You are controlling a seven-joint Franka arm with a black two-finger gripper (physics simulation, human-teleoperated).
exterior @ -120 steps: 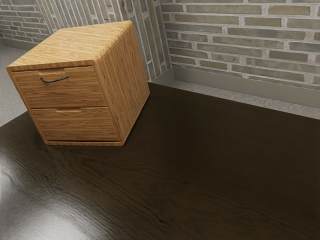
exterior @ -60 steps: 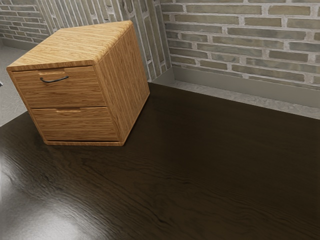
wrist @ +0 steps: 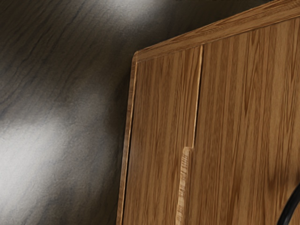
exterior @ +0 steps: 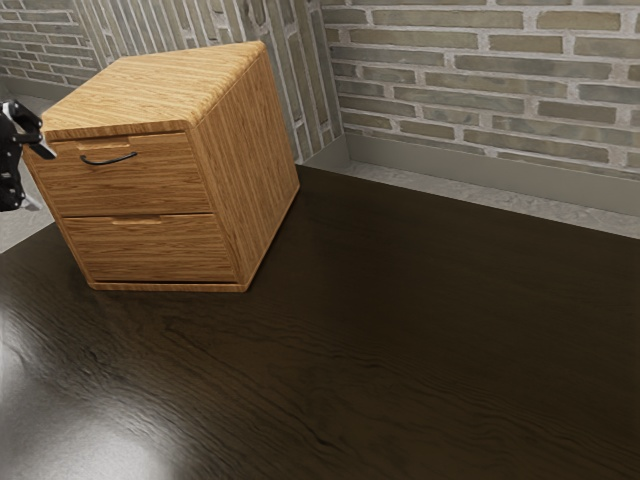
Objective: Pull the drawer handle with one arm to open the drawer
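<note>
Standing on the dark wooden surface [exterior: 400, 350] at the exterior view's left, the wooden cabinet [exterior: 160, 90] has its back corner close to the brick wall [exterior: 480, 70] and shows two drawer fronts, one above the other. The upper drawer [exterior: 150, 185] carries the thin dark handle [exterior: 108, 158] near its top edge, and its front lies flush with the cabinet face, so the drawer is shut. Below it, the lower drawer [exterior: 150, 250] has a small wooden pull [exterior: 138, 222] at its top edge. The black gripper [exterior: 14, 150] hangs at the exterior view's left edge, level with the upper drawer and overlapping the cabinet's front corner in the view; it stands near the handle but apart from it, with bare drawer wood between them. Whether the jaws are open or closed cannot be told, as the picture edge cuts the hand off. From the wrist camera, the cabinet front is seen close up, with the lower drawer [wrist: 159, 140] lying between the glossy surface [wrist: 56, 93] and the upper drawer [wrist: 243, 117]. The wooden pull [wrist: 183, 187] sits beside the seam between the two fronts, and a short dark arc of the handle [wrist: 291, 211] shows on the upper drawer.
</note>
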